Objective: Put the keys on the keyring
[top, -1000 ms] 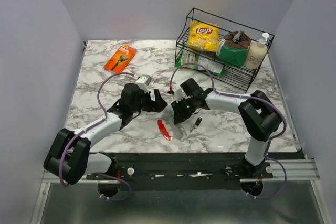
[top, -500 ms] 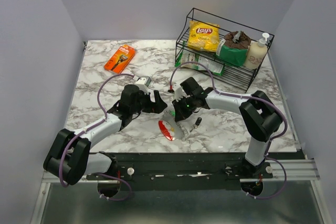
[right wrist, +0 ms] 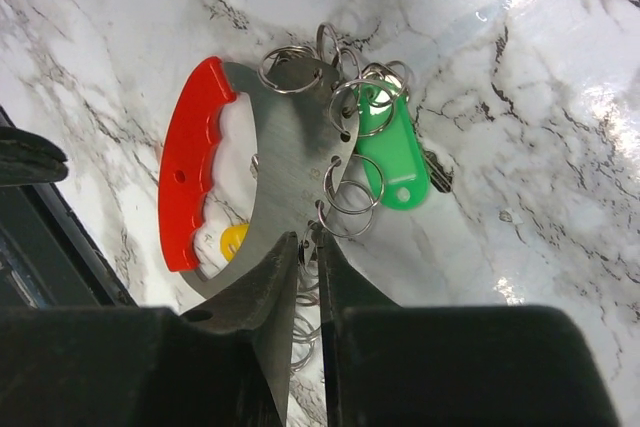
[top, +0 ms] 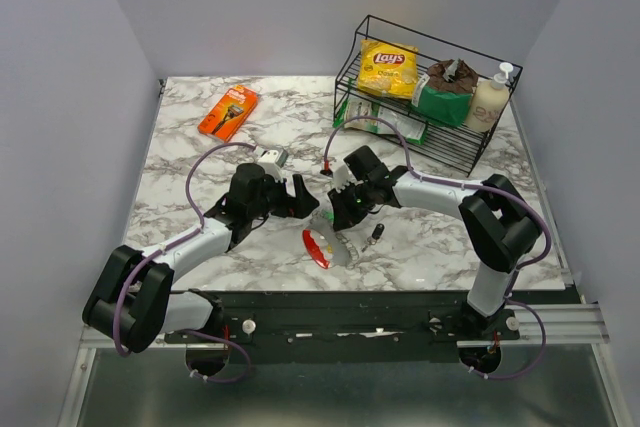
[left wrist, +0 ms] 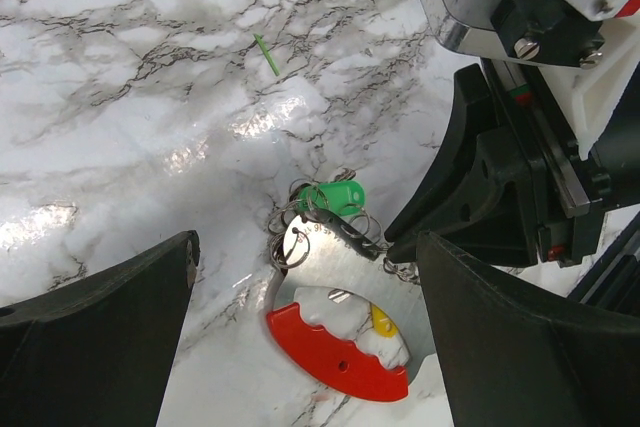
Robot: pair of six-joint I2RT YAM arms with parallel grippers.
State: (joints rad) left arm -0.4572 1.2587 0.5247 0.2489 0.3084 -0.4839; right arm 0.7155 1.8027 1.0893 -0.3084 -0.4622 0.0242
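Keyring [right wrist: 292,162], hard and slippery metal that looks light, lies on the marble table [right wrist: 520,147] with the right gripper at its grey edge, not holding it; the left gripper [top: 303,194] is wide open.

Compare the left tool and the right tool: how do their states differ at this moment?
The left tool is wide open and empty, while the right tool is nearly closed at the grey edge of the keyring, not gripping it. The left tool hovers clear of the keyring, whereas the right tool touches it. Both face the keyring.
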